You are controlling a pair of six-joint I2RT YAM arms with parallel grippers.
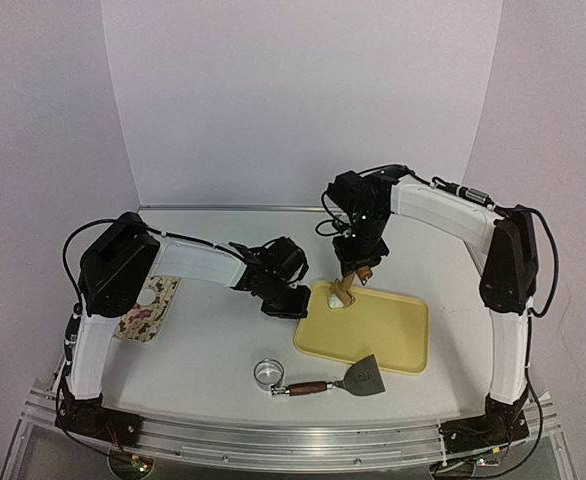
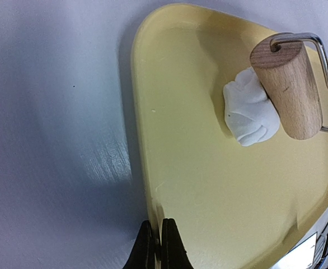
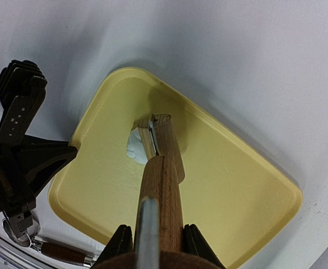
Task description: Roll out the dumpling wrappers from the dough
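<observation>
While right jaws grip the roller (image 3: 163,182), dough (image 2: 251,109) lies ahead of them.

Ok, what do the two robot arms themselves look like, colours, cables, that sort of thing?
Both match: white shells on the left arm and right arm, black joint housings, black cables looping alongside. Left fingers and right fingers are black, tapered.

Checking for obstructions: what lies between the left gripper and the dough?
Only bare yellow tray; the left wrist view shows nothing else between the left gripper and the dough.
</observation>
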